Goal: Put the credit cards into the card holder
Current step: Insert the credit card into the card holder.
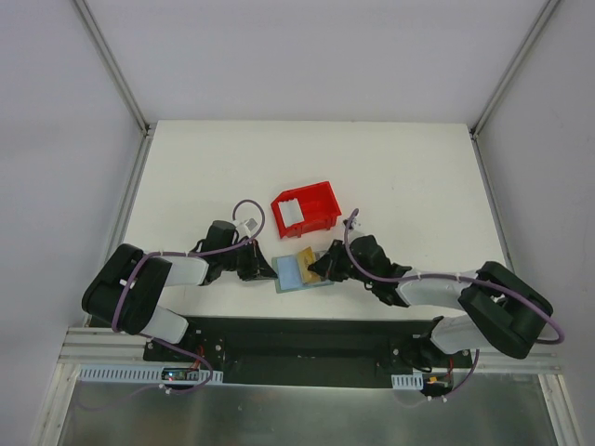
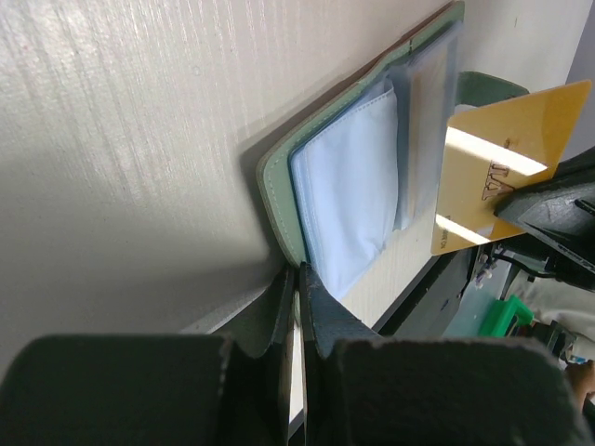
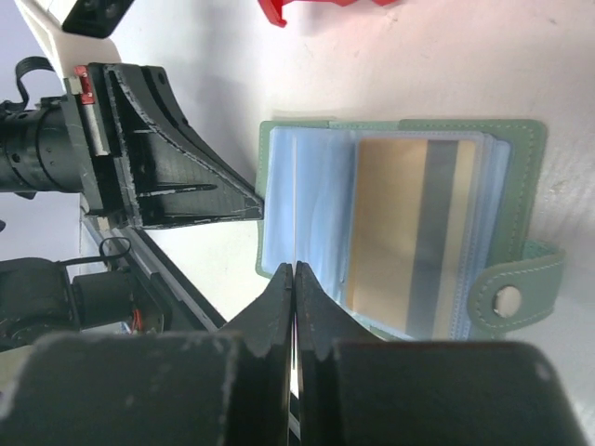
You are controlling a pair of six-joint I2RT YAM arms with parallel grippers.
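Near the front edge of the desk (image 1: pixel 409 186), between the two arms, the card holder (image 1: pixel 290 276) lies open and flat. Its grey-green cover faces down and its pale blue sleeves face up. In the right wrist view its strap with the round snap (image 3: pixel 507 298) sticks out on one side. A gold card with a grey stripe (image 3: pixel 400 232) sits on the open sleeves, seemingly tucked under clear plastic, though the glare makes that hard to confirm.

A second card, the orange-gold card (image 2: pixel 507 139), stands tilted above the card holder's right half. The right gripper (image 2: pixel 548 200) is closed on one corner of it. In that arm's own camera the fingers (image 3: pixel 279 307) are pressed together, with only a thin pale edge showing between them.

The left gripper (image 2: pixel 298 279) is closed on the card holder's rim. Its tips sit at the green rim of the card holder (image 2: pixel 279 200), on the side opposite the strap.

Just beyond the card holder stands a red plastic bin (image 1: pixel 307 209), apart from both grippers, with something pale inside.
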